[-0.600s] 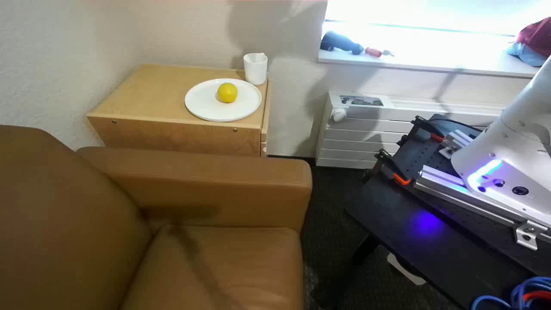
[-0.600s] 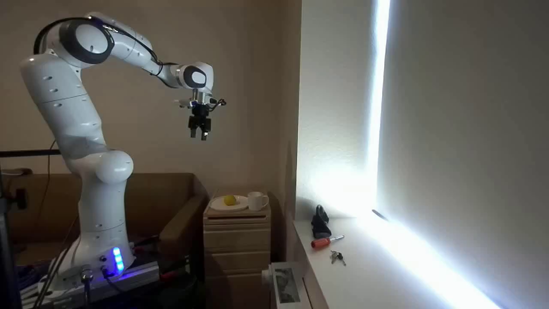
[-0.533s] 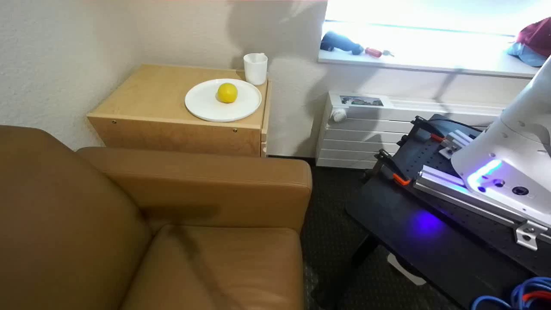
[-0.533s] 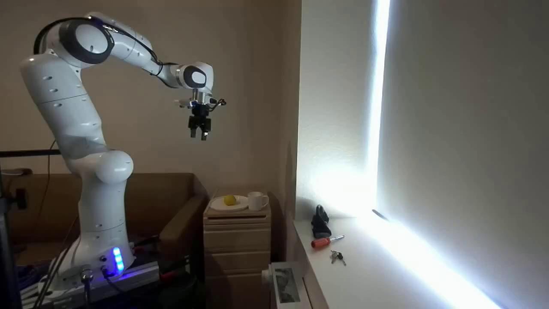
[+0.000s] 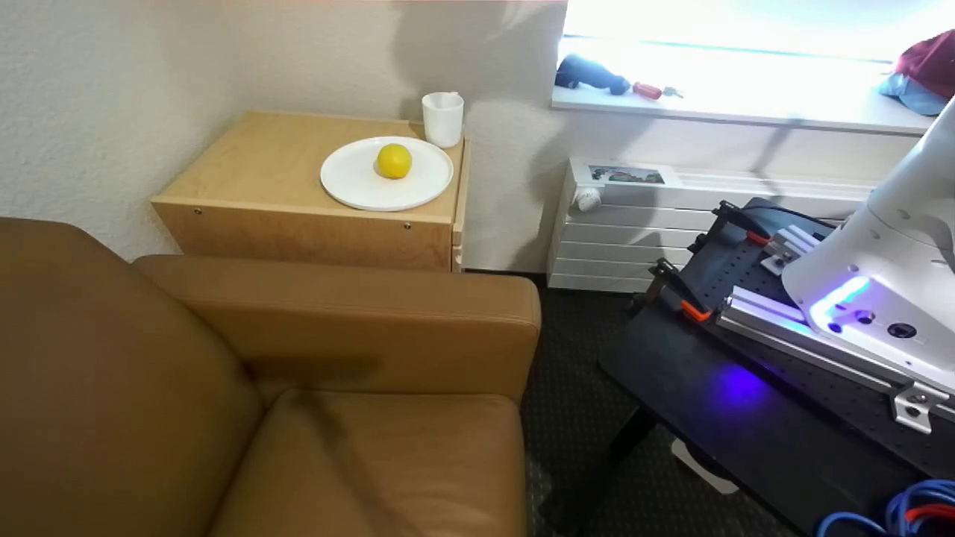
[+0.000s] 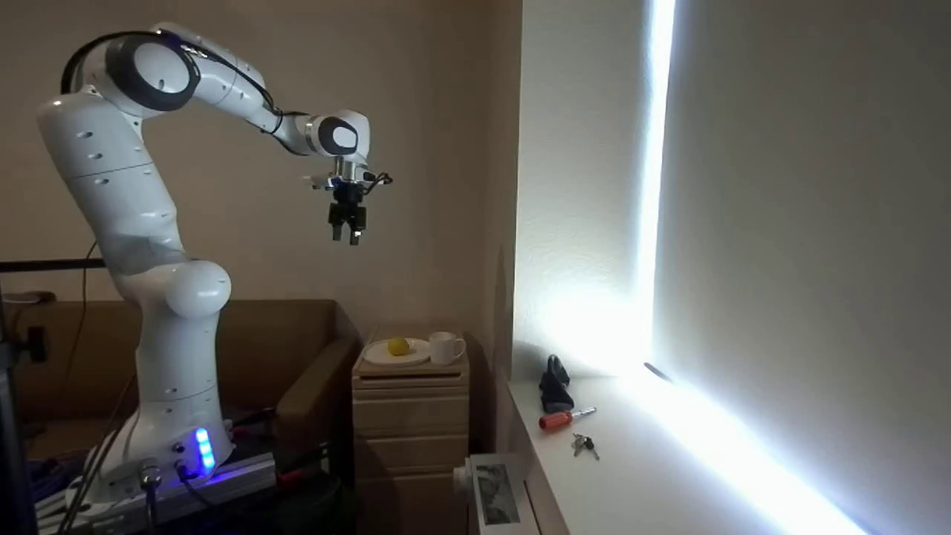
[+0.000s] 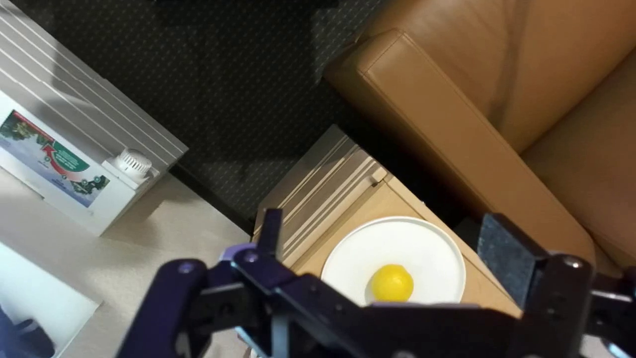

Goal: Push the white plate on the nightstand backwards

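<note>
A round white plate lies near the right end of the wooden nightstand; in an exterior view the plate is on the nightstand top. A yellow lemon-like fruit rests on the plate. My gripper points down, high above the nightstand, touching nothing. In the wrist view its two fingers stand wide apart, with the plate and the fruit far below between them. The gripper's body hides the plate's lower edge there.
A white mug stands right beside the plate at the nightstand's edge. A brown sofa stands close along the nightstand. A radiator is nearby. A windowsill holds a dark tool, a red screwdriver and keys.
My gripper has shifted very slightly down and to the right in an exterior view. The plate, fruit and mug have not moved.
</note>
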Controlling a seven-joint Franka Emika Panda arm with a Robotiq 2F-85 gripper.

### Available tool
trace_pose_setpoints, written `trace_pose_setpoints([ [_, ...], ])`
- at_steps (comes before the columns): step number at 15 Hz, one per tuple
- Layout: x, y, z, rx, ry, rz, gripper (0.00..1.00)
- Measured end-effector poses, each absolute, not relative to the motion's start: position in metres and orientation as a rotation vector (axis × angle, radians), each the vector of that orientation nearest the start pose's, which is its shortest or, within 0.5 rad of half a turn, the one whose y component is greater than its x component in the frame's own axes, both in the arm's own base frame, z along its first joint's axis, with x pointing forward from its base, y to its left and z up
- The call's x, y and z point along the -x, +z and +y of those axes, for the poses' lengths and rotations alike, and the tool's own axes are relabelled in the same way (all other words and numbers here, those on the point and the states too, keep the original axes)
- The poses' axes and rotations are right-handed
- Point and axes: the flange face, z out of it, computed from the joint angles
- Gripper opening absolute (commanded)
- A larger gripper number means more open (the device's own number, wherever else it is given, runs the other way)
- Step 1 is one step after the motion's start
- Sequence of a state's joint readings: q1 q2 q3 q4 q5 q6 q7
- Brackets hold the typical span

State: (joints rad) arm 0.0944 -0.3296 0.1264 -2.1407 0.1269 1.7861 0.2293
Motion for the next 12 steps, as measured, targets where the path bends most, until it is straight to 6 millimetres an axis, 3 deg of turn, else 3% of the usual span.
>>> trace_pose_setpoints([
  [2,-0.449,0.506,0.127,3.039,0.108,0.186,1.00],
  [5,-0.469,0.434,0.155,2.962,0.149,0.385,1.00],
  [8,-0.492,0.378,0.173,2.914,0.021,0.533,1.00],
  [10,-0.501,0.352,0.182,2.893,-0.022,0.582,1.00],
  [12,-0.502,0.345,0.185,2.896,-0.006,0.579,1.00],
])
